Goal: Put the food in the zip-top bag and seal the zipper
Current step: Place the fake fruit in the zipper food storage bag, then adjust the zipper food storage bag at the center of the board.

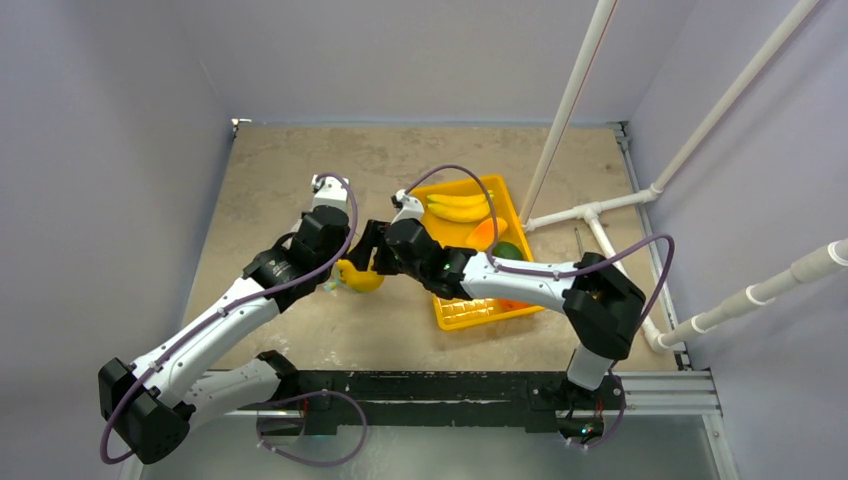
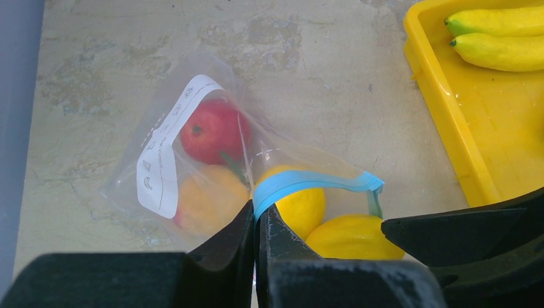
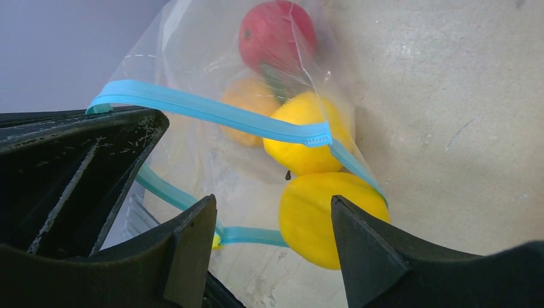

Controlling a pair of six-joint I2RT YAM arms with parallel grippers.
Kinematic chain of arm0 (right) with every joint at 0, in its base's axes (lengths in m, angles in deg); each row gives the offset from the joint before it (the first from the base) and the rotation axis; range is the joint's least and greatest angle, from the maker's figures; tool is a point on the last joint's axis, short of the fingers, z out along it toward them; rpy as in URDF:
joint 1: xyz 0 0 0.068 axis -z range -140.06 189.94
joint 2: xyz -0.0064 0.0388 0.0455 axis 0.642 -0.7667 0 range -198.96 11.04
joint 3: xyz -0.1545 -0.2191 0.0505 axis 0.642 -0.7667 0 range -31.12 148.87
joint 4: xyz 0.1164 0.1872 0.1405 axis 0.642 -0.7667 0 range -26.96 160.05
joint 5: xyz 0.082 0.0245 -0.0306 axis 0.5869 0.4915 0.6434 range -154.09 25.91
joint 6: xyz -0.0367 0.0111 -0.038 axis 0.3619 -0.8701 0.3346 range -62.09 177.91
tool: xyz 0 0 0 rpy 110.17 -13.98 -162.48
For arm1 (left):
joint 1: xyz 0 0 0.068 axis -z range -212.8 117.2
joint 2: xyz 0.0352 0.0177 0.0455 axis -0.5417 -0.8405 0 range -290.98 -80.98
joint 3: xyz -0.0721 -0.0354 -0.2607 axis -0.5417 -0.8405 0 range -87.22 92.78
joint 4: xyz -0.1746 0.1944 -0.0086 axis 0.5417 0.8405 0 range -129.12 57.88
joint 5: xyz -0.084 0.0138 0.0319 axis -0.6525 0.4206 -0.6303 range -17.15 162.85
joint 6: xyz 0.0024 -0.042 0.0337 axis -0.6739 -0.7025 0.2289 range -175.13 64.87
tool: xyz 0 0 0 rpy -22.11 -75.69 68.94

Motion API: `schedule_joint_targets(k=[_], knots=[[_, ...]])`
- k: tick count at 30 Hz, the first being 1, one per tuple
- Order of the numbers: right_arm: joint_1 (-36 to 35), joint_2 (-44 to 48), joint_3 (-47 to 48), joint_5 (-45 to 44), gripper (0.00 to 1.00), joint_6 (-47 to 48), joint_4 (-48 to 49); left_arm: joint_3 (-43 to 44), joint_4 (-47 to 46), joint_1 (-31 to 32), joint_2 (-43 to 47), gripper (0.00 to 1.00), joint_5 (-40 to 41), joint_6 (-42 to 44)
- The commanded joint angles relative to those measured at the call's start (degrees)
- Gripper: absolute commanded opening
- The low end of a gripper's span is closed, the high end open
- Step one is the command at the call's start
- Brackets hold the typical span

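Observation:
The clear zip-top bag [image 2: 192, 109] lies on the table left of the tray, its mouth held open. It holds a red fruit [image 2: 212, 131], an orange fruit [image 2: 208, 199] and a yellow fruit [image 2: 301, 205]. A second yellow fruit [image 3: 321, 221] sits in the mouth, half in. My left gripper [image 2: 258, 208] is shut on the teal-blue zipper [image 2: 308, 181], holding one lip up. My right gripper [image 3: 272, 215] is open, one finger above the second yellow fruit and the other off to one side. In the top view both grippers, left [image 1: 338, 268] and right [image 1: 365, 255], meet over that fruit [image 1: 360, 278].
The yellow tray [image 1: 470, 318] stands right of the bag, under my right arm, and also shows in the left wrist view [image 2: 442, 96]. It holds two bananas [image 1: 460, 207], an orange fruit [image 1: 483, 233] and a green fruit [image 1: 508, 250]. White pipes [image 1: 570, 100] rise at the right.

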Motion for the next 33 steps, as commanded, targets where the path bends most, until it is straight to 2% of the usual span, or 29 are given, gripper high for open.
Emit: schedule_joint_targets(k=[1,7,23,27,30,33], knots=[[-0.09,3.88,-0.5,-4.22,0.67,-0.6,-2.42,-0.02,-1.83,-0.28,1.31,0.0,0.5,0.47],[-0.02,2.67,-0.69,-7.55,0.63,0.19,-2.87,-0.04,-1.84,-0.27,1.14,0.0,0.55,0.47],[0.98,-6.69,6.2,-11.41,0.53,4.47,-1.84,-0.16,-1.97,-0.26,1.14,0.0,0.1,0.64],[1.33,-6.88,6.48,-11.57,0.45,5.21,-0.91,-0.16,-2.09,-0.31,1.35,0.0,-0.31,0.7],[1.73,-7.06,6.84,-11.57,0.36,5.99,-0.38,-0.39,-2.49,-0.29,2.21,0.0,-1.04,0.82],[1.96,-6.9,7.04,-11.1,0.18,6.77,-0.02,-0.57,-2.27,-0.31,3.03,0.0,-0.6,0.66]])
